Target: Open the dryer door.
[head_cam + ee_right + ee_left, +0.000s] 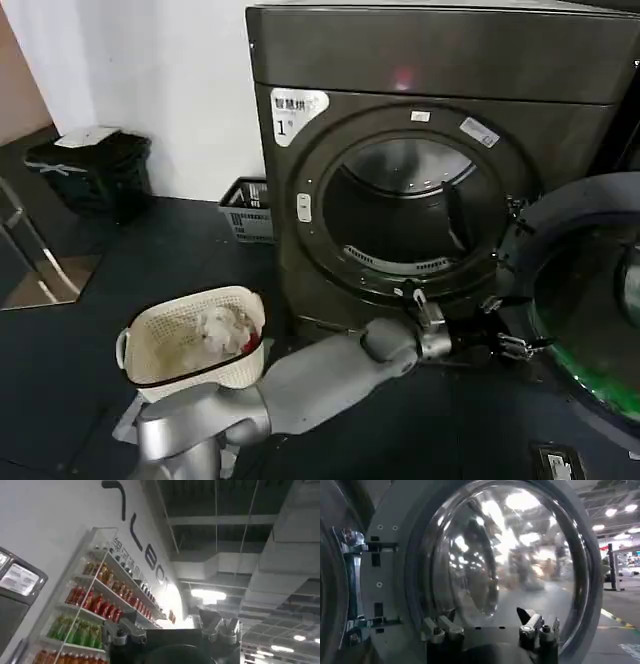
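The dryer [440, 60] is a dark metallic machine with a "1" sticker and a small red light. Its drum opening [410, 215] is uncovered. The dryer door [585, 290] stands swung out to the right, its inner side and bulging glass facing me. My left arm reaches across the floor to the door's lower edge, where my left gripper [510, 346] sits. In the left wrist view the left gripper [487, 627] is open, with nothing between its fingers, close in front of the door glass [510, 555]; the hinge [350, 580] shows beside it. My right gripper [172, 630] is open and points up at a ceiling.
A white laundry basket [195, 340] with clothes stands on the dark floor left of the dryer. A grey crate [248, 210] and a black bin [90, 170] sit against the white wall. Drink shelves [100, 605] show in the right wrist view.
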{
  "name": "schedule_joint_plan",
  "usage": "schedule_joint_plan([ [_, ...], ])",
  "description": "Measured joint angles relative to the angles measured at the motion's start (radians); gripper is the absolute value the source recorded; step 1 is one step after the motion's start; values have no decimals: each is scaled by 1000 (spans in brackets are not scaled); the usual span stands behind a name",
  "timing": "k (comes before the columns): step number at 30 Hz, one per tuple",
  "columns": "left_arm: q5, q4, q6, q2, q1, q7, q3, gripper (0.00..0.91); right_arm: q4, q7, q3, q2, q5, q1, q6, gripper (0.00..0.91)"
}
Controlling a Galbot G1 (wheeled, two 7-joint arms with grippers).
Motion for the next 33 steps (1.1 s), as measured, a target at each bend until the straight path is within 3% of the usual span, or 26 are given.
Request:
schedule_joint_plan([
  [8, 26, -50, -47, 0, 22, -49, -13, 907, 3, -17, -2, -3, 0, -4, 1, 907],
  [19, 34, -209, -137, 4, 56, -126, -31, 907, 22, -27, -17, 0, -4, 0, 2, 907],
  [27, -29, -387, -155, 248, 63, -124, -45, 907, 31, -29, -16, -1, -9, 9, 2, 907],
  [33, -25, -521, -123, 434, 49, -137, -51, 907, 40, -30, -21, -6, -11, 18, 0, 907],
])
